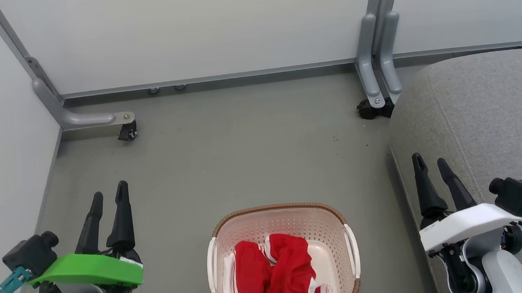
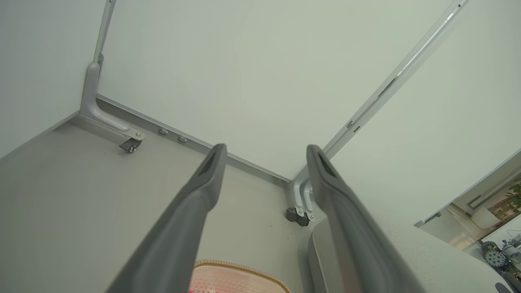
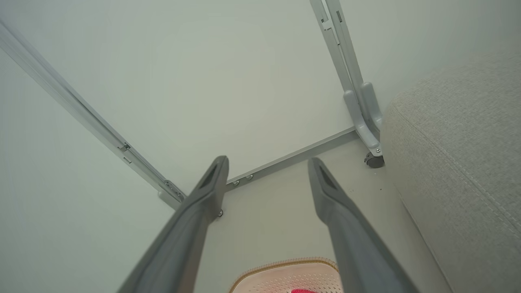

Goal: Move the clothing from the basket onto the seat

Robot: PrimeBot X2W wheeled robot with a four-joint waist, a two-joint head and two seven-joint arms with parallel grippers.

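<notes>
Clothing bunched up red in basket on floor, seat off to the right. Looks light and floppy, probably drapes and snags, so best pinched at the top fold of the heap. Left gripper and right gripper both spread apart, holding nothing. No readable labels or writing anywhere.

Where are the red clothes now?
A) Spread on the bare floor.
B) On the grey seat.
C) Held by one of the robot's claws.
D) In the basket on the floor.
D: the red clothes lie bunched inside the basket, while the left gripper and right gripper stand open and empty.
</notes>
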